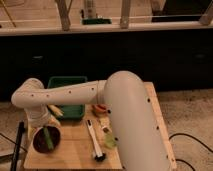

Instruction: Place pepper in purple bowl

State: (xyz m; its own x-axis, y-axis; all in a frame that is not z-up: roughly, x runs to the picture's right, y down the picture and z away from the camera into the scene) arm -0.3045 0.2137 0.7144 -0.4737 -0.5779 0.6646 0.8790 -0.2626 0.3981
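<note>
The slim green pepper (48,138) lay tilted inside the glossy dark purple bowl (39,145), at the wooden table's (75,150) front-left corner. The gripper (40,126) hovered directly above the bowl, consistent with a release; its fingers were open.

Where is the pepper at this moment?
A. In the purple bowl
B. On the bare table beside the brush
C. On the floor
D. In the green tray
A: the pepper lies inside the purple bowl at the table's front left corner, with the gripper right above the bowl.
</note>
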